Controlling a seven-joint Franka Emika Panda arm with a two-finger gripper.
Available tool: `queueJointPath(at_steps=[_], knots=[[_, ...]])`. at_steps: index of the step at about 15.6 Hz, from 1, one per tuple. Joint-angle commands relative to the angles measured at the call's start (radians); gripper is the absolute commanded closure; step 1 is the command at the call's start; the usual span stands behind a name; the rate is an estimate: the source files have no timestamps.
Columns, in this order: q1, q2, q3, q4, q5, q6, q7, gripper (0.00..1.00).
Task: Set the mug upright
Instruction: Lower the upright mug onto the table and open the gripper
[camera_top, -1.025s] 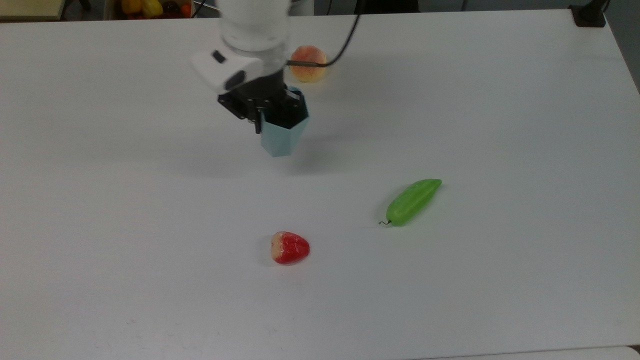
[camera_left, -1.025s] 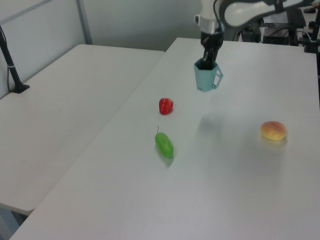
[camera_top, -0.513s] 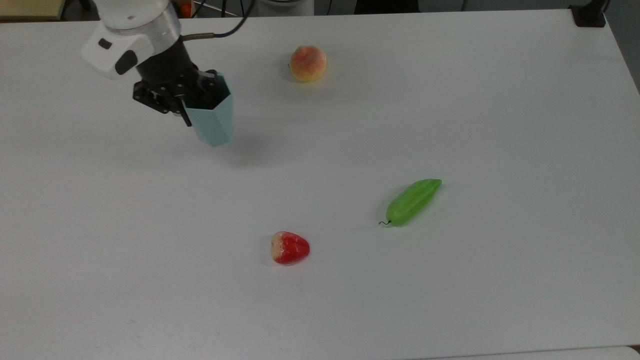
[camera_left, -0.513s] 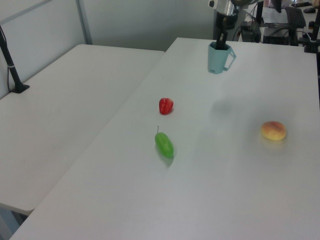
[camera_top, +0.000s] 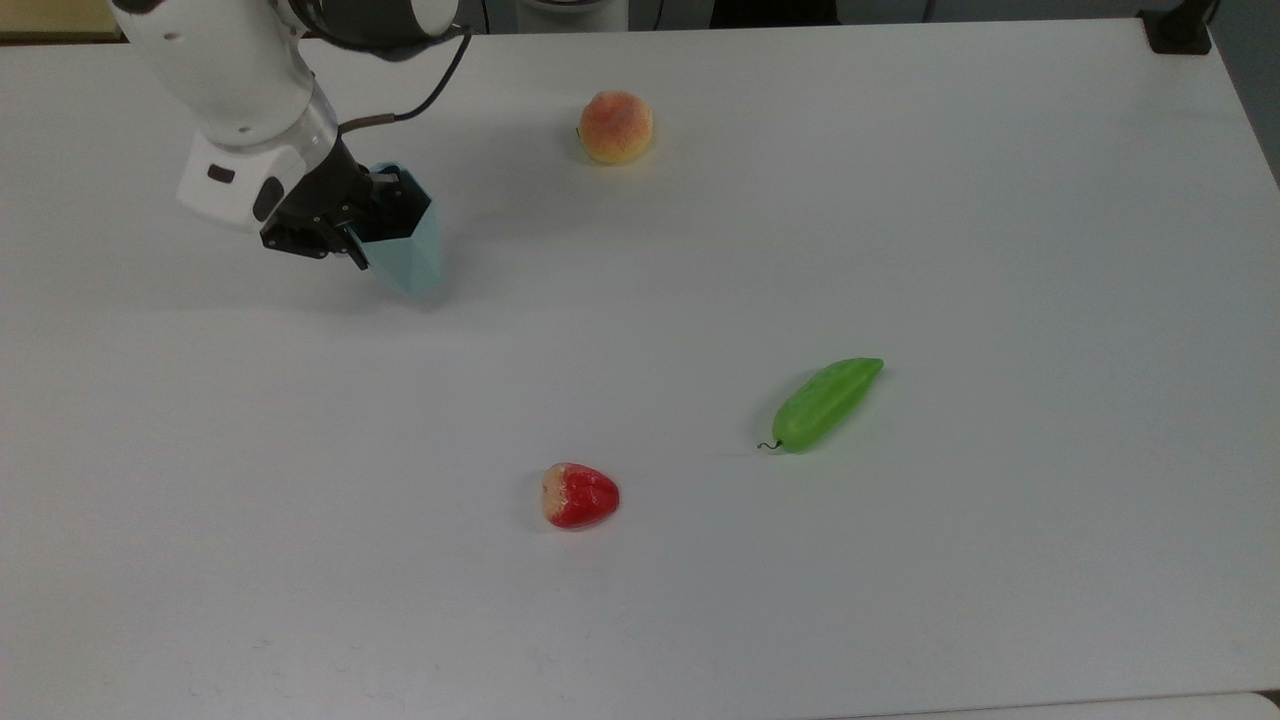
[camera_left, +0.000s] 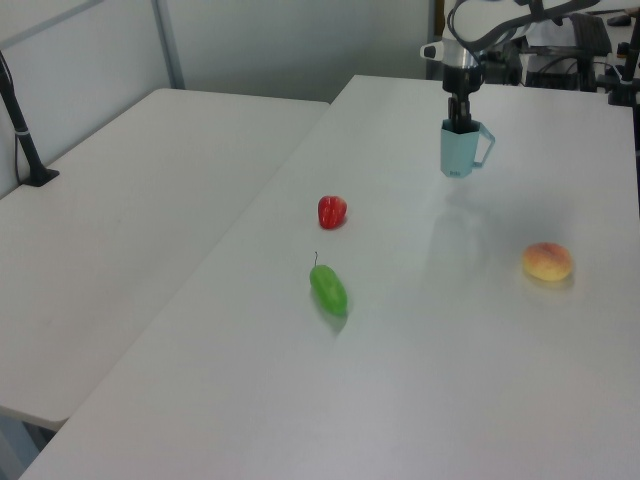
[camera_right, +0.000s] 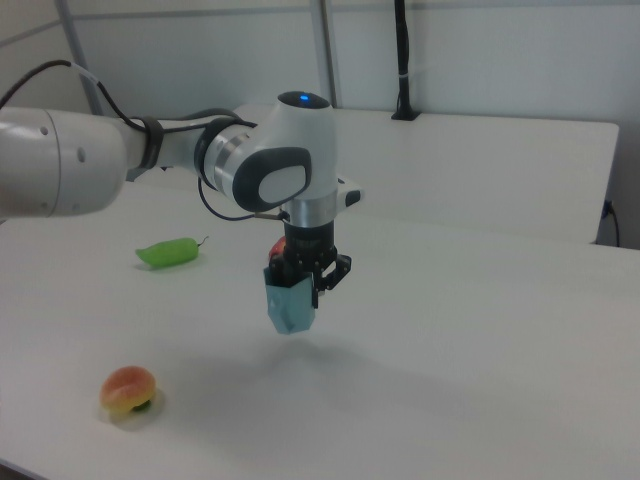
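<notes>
the gripper (camera_top: 352, 225) stays clamped on the rim of the mug (camera_top: 408, 255) (mouth up), having carried it toward the top view's left and down in the last second — base now at or just above the table (camera_top: 900, 200), well left of the peach (camera_top: 615, 127). release looks close.

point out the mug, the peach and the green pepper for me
mug (camera_top: 412, 262), top view, its pale faceted side wall
peach (camera_top: 615, 126), top view, middle of the fruit
green pepper (camera_top: 826, 401), top view, middle of its body
</notes>
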Motion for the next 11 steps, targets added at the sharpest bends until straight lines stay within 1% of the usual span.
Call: queueJointPath(at_steps=[1, 3, 5, 7, 8, 9, 11], knots=[[0.013, 0.023, -0.012, -0.041, 0.003, 0.096, -0.07, 1.0], [0.016, 0.029, -0.011, -0.075, 0.003, 0.162, -0.071, 1.0], [0.021, 0.049, -0.009, -0.081, 0.003, 0.19, -0.07, 1.0], [0.022, 0.052, -0.008, -0.081, 0.001, 0.195, -0.07, 0.89], [0.021, 0.052, -0.006, -0.08, 0.003, 0.195, -0.07, 0.67], [0.021, 0.052, -0.006, -0.08, 0.004, 0.195, -0.053, 0.41], [0.024, 0.049, -0.003, -0.075, 0.006, 0.198, -0.039, 0.0]])
